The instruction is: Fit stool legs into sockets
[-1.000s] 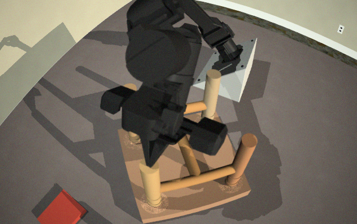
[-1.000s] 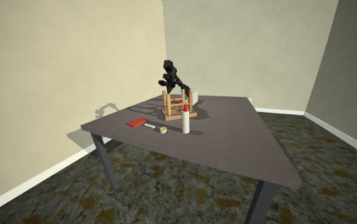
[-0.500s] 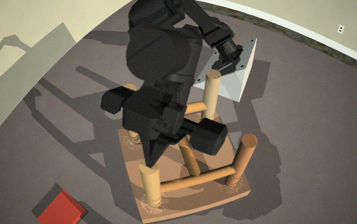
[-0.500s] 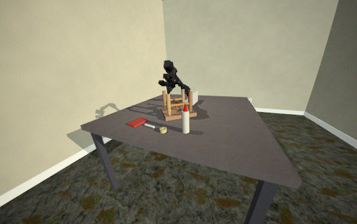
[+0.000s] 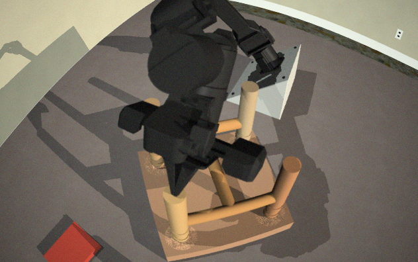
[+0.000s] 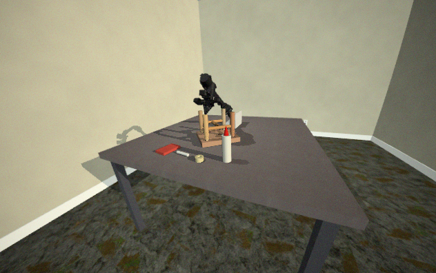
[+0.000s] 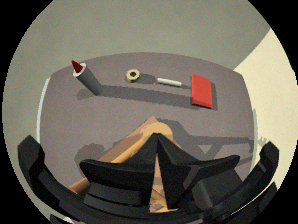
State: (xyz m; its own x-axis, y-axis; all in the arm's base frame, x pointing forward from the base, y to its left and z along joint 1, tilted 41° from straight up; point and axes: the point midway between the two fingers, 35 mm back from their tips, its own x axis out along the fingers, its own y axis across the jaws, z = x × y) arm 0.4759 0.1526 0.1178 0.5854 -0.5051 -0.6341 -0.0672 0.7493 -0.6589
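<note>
Red flat block, small white stick, tape roll, upright white red-capped glue bottle, all on grey table

Tan stool, black arm, red block, prob. mottled carpet.
</note>
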